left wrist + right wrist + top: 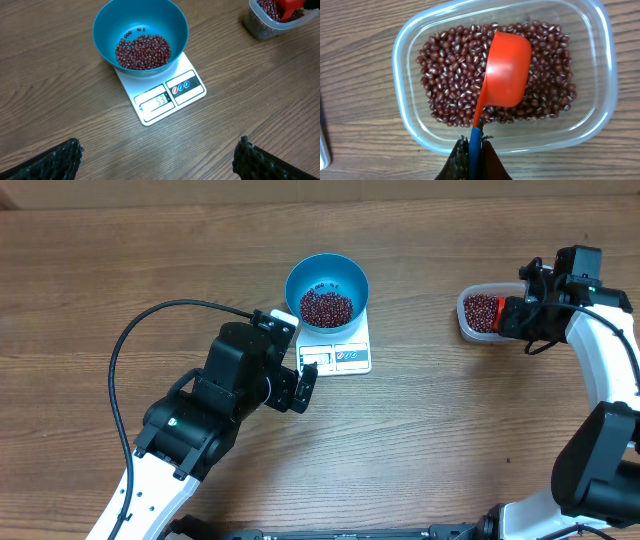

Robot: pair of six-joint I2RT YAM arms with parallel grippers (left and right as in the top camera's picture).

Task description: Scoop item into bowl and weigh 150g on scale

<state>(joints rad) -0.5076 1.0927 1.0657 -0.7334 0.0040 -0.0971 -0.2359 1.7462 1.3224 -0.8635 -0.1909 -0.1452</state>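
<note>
Across the brown wood-grain table (120,250) I work down by size; my left gripper (160,167) hangs just in front of the scale with its jaws spread wide and nothing between them, while my right gripper (472,150) is clenched on the blue handle of the scoop.

The round bright blue bowl (330,270) sits on the flat white rectangular scale (350,355); the clear rectangular plastic tub (402,45) stands well apart to the right. The orange-red plastic scoop (507,70) lies on the tub's heap, back toward the camera; small dark red-brown beans (327,308) cover the bowl's floor, with more in the tub.

I judge this the reloading step; next I must dig, roll the scoop mouth-up, carry it level to the bowl and tip gently.

The left wrist view best shows the lit display, its digits too small to trust; only the right wrist view shows my grip; overhead alone gives the whole layout.
</note>
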